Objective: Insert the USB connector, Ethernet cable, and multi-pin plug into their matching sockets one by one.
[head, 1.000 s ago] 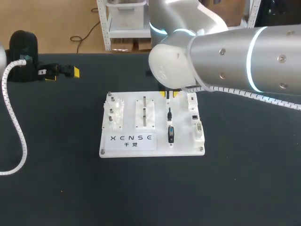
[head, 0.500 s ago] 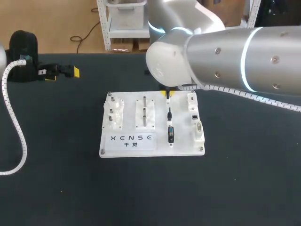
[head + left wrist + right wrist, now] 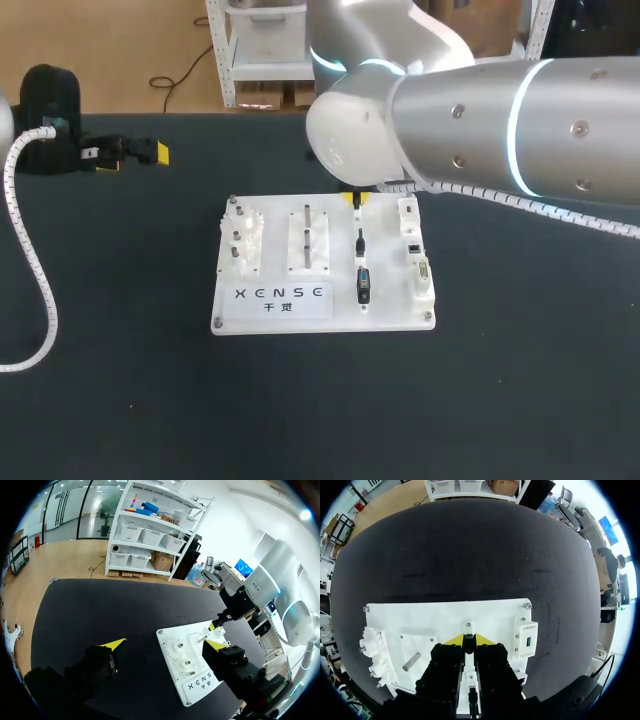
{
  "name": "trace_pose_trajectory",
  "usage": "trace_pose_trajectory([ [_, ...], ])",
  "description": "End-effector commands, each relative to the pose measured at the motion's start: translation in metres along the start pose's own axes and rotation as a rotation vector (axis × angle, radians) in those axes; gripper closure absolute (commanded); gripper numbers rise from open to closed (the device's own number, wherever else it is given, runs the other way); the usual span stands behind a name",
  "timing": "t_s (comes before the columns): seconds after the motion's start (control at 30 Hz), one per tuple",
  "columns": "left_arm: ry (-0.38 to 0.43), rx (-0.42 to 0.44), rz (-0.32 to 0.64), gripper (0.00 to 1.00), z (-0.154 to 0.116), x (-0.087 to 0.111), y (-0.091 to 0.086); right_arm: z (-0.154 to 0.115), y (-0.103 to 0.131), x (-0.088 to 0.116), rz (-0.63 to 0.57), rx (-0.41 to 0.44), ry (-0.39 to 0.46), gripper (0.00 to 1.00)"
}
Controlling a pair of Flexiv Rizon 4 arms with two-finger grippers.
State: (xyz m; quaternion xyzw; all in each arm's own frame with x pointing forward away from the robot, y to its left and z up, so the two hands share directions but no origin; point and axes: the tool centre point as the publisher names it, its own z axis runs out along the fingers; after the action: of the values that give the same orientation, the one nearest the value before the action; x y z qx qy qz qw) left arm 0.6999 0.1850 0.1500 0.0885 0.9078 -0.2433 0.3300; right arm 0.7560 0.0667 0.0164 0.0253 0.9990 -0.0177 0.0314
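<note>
Plugs sit in a short row on the white board [image 3: 228,312], which lies flat on the black tabletop [image 3: 500,390]. In the head view a small black plug [image 3: 360,240] lies mid-row and a larger black plug [image 3: 363,284] just nearer the board's front edge. A white socket strip [image 3: 415,250] runs alongside them on the right.

The right arm comes in from the right and reaches over the board's far edge. Its right pincer [image 3: 356,199] points down at the far end of the plug row. In the right wrist view the right pincer [image 3: 469,640] is clenched, its yellow tips drawn in from both sides on a narrow dark plug [image 3: 468,645]. Which connector this is cannot be told. Beside the pincer a blue-slotted socket [image 3: 526,639] sits on the board [image 3: 420,615].

The left pincer [image 3: 125,152] hangs over the far left of the tabletop, well apart from the board. In the left wrist view the left pincer [image 3: 165,643] is released, its tips spread wide around nothing.
</note>
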Motion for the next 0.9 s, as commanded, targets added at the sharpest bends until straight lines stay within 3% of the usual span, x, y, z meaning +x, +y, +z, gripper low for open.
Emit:
trace_pose_trajectory([
  [0.03,0.0,0.0,0.0,0.0,0.0,0.0,0.0,-0.005,-0.002,0.003,0.003,0.002,-0.021,1.0],
  [0.4,0.0,0.0,0.0,0.0,0.0,0.0,0.0,-0.03,-0.012,-0.003,0.017,-0.031,-0.066,1.0],
  [0.67,0.0,0.0,0.0,0.0,0.0,0.0,0.0,-0.045,-0.049,0.002,0.017,-0.044,-0.092,1.0],
  [0.9,0.0,0.0,0.0,0.0,0.0,0.0,0.0,-0.036,-0.076,0.016,0.005,-0.03,-0.089,1.0],
])
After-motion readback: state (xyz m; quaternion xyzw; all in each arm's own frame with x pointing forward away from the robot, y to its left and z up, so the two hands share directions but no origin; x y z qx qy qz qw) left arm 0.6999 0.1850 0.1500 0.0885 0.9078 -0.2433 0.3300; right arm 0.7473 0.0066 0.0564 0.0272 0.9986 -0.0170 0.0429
